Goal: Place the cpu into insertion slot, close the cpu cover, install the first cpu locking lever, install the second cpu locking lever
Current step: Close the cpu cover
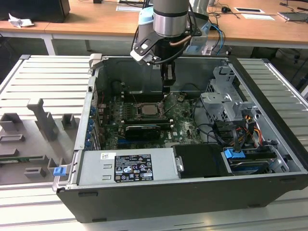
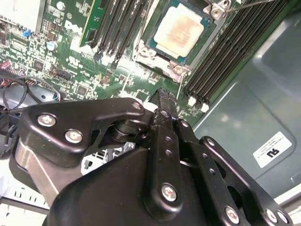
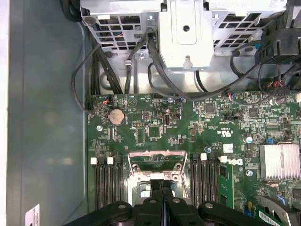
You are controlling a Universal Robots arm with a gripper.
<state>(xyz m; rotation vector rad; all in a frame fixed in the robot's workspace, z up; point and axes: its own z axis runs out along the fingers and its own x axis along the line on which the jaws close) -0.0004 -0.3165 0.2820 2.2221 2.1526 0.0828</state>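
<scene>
The cpu (image 1: 147, 109), a pale square chip, lies flat in its socket on the green motherboard inside the open computer case. In the second wrist view the cpu (image 2: 180, 30) shows its whole top, with dark socket edge around it. The cpu cover (image 3: 155, 154), a silvery frame with an open window, appears raised off the socket. A thin lever rod (image 2: 254, 4) sticks out by the socket corner. My gripper (image 1: 167, 88) hangs just above the board beside the socket, toward the exterior view's right. Its black fingers (image 2: 164, 101) are shut together with nothing between them.
Black memory slots (image 2: 225, 61) flank the socket. A graphics card (image 1: 142, 131) lies in front of it, and the power supply (image 1: 127, 166) is nearer still. A metal drive cage (image 1: 224, 98) and cables (image 1: 240, 130) fill the exterior view's right. A grey fixture tray (image 1: 43, 125) sits outside the case.
</scene>
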